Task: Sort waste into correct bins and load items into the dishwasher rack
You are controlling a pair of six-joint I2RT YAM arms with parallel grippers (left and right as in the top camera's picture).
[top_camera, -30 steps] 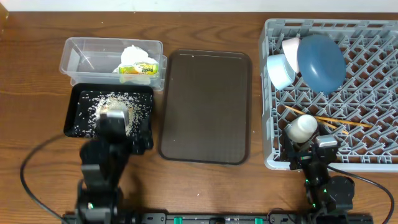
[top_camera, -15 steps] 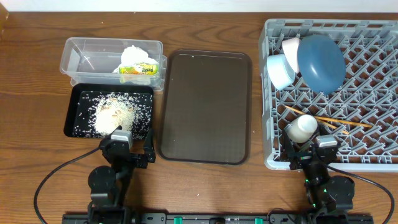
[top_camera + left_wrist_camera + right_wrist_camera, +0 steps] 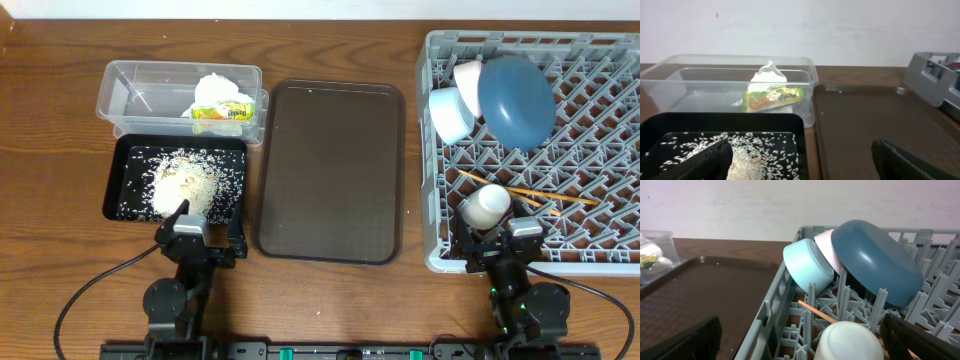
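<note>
We are looking down on a wooden table [image 3: 50, 150] where a brown serving tray [image 3: 330, 170] is lying in the middle, between the bins and the rack. To its left, a clear tub [image 3: 130, 95] is holding a crumpled napkin [image 3: 215, 88] and a snack wrapper [image 3: 222, 111] in its right end. Just in front of the tub, a black tray [image 3: 125, 160] is carrying a heap of rice [image 3: 185, 180] with loose grains scattered round it.

On the right, the grey rack [image 3: 600, 60] is holding everything else. A dark blue bowl [image 3: 515, 100], a white bowl [image 3: 467, 72] and a light blue bowl [image 3: 450, 115] are leaning together among the pegs at its far left. The chopsticks [image 3: 520, 190] are lying across the lattice, and a white cup [image 3: 485, 205] is sitting near the front wall.

The left arm is folding low at the near table edge. Its left gripper [image 3: 800, 160] is pointing over the black tray's near rim with fingers spread wide and gripping nothing. The right arm is crouching likewise. Its right gripper [image 3: 805, 340] is hanging at the rack's front wall, with jaws wide apart and the white cup between them.
</note>
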